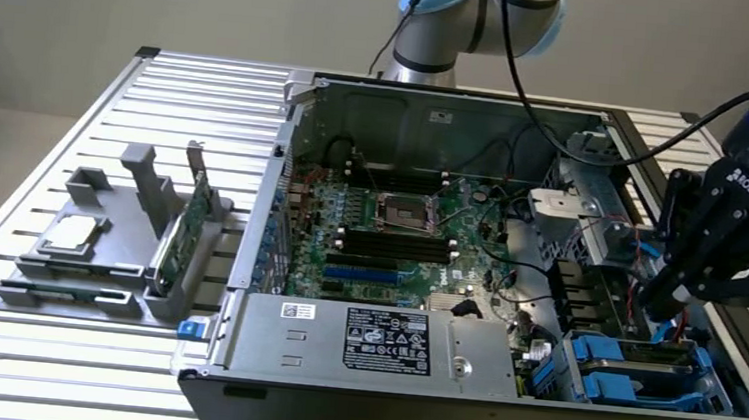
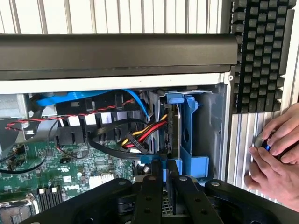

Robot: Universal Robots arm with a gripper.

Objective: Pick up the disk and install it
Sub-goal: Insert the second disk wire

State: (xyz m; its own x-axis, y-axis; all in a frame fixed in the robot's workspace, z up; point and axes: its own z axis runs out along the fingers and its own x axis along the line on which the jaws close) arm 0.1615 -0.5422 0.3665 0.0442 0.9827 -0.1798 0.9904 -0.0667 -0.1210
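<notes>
Room to move: I have the gripper point(image 1: 665, 318) low inside the open computer case point(image 1: 357, 93), at the corner on the exterior view's right, hemmed in by the case wall, the blue drive bay point(image 2: 194, 135) and a bundle of cables point(image 2: 140, 133).
Edges: the case's black rim runs just beyond the bay; past it lies the slatted metal table point(image 1: 115, 109), well clear.
Fingers: narrow, almost together, their tips point(image 2: 164, 170) pinched on the thin upper edge of the disk point(image 2: 175, 128).
Disk position: upright on its edge in the blue bay, in that same corner of the case.
Disk look: from the wrist I get it edge-on, a dark slim slab with a bright blue plastic tab and frame; the label face I cannot make out.
Materials: green motherboard point(image 1: 387, 231) with black slots, grey steel power supply point(image 1: 378, 341) with a white label, glossy blue plastic at the bay.
Other parts: a grey holder point(image 1: 91, 248) on the table carries a small silver chip and a green card on edge.
Bystander: a person's hands point(image 2: 275, 161) rest on the table beside a black keyboard point(image 2: 261, 51), outside the case.
</notes>
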